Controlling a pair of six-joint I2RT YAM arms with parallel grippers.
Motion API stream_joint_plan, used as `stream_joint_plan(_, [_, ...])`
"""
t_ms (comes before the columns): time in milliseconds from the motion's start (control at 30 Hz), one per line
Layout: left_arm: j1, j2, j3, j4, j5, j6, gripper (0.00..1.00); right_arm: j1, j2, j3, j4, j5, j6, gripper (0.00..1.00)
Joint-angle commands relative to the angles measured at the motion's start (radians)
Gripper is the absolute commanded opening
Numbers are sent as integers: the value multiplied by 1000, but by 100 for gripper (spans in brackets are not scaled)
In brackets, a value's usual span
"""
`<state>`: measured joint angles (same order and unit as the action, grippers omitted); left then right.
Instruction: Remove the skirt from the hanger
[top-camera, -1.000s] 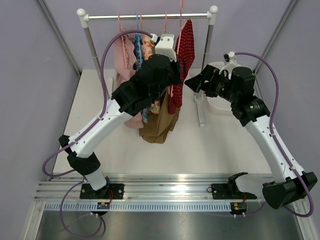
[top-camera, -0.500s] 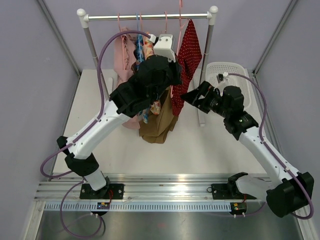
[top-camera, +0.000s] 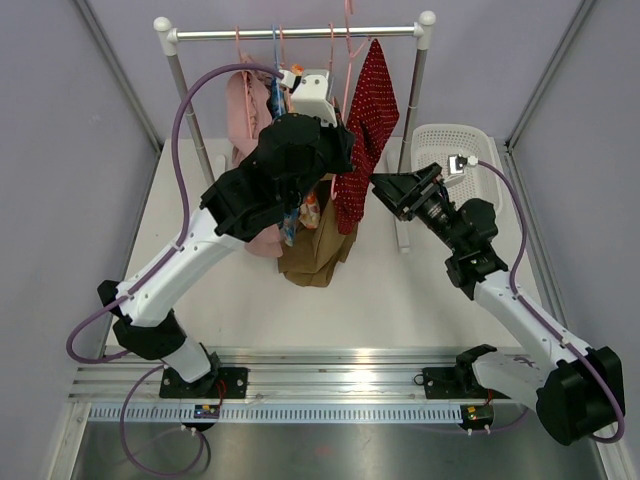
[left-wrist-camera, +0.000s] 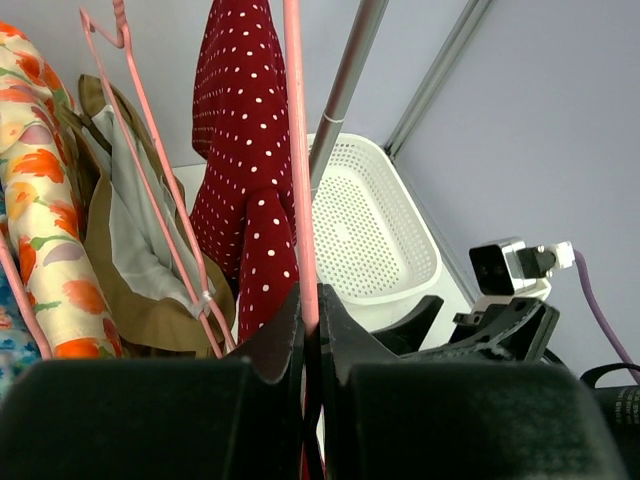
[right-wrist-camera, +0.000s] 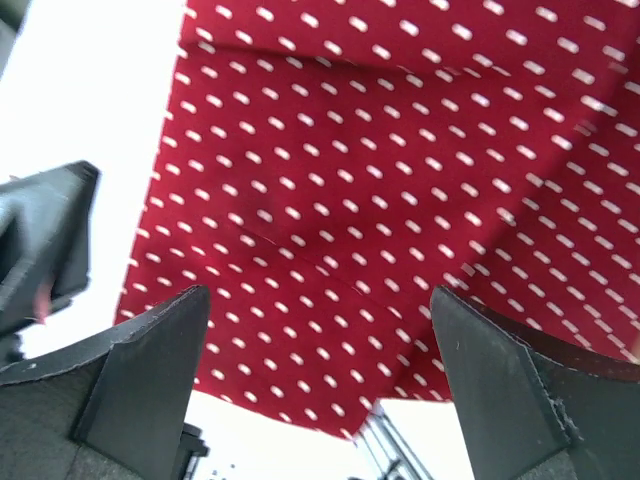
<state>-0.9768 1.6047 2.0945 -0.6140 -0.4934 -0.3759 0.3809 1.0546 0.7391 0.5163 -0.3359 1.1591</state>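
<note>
Skirt (top-camera: 366, 120), red with white dots, hangs from a pink hanger (left-wrist-camera: 296, 150) at the right end of the clothes rail (top-camera: 300, 33), toward 12 o'clock on the table. Its hem falls just left of the rack's right post. The white basket (top-camera: 455, 140) sits at 3 o'clock from it.

The left gripper (left-wrist-camera: 308, 300) is pinched tight on the hanger's thin pink stem, with the skirt draped just beyond its fingertips. I cannot tell whether the hook is on the rail. The right gripper (top-camera: 385, 190) stands at its widest and holds nothing. It sits at about 4 o'clock from the skirt's lower part and points at it. In its own wrist view the dotted cloth fills the space ahead of the two fingers (right-wrist-camera: 150, 350), close but not yet between them.

The step in hand looks like the right claw's reach for the cloth.

- **Thin grab:** the fabric hangs loose and folded, so the claw may close on only a thin fold, which could slide out when pulled.
- **Hanger slip:** the stem is narrow and smooth, so a hard pull could turn it or drag it through the left pinch.
- **Snagging:** a second pink hanger (left-wrist-camera: 150, 180) and a tan garment (top-camera: 315, 250) hang at 9 o'clock from the skirt, near enough to catch.
- **Swing:** a nudge from the open fingers could swing the cloth away before they close.
</note>
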Motion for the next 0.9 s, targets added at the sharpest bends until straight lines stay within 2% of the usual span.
stream_joint_plan(0, [-5, -72, 2, 141, -5, -6, 0, 7, 51, 39, 204, -23, 94, 99])
stream_joint_plan(133, [-5, -72, 6, 148, -2, -8, 0, 9, 81, 32, 269, -41, 155, 99])
stream_joint_plan(267, [-5, -77, 10, 143, -2, 0, 0, 7, 24, 26, 113, -25, 91, 99])
stream_joint_plan(500, [-5, -80, 4, 149, -2, 0, 0, 7, -96, 14, -65, 15, 2, 100])
stream_joint_plan(867, [-13, -88, -1, 198, 35, -23, 0, 10, 4, -99, 83, -5, 70, 99])
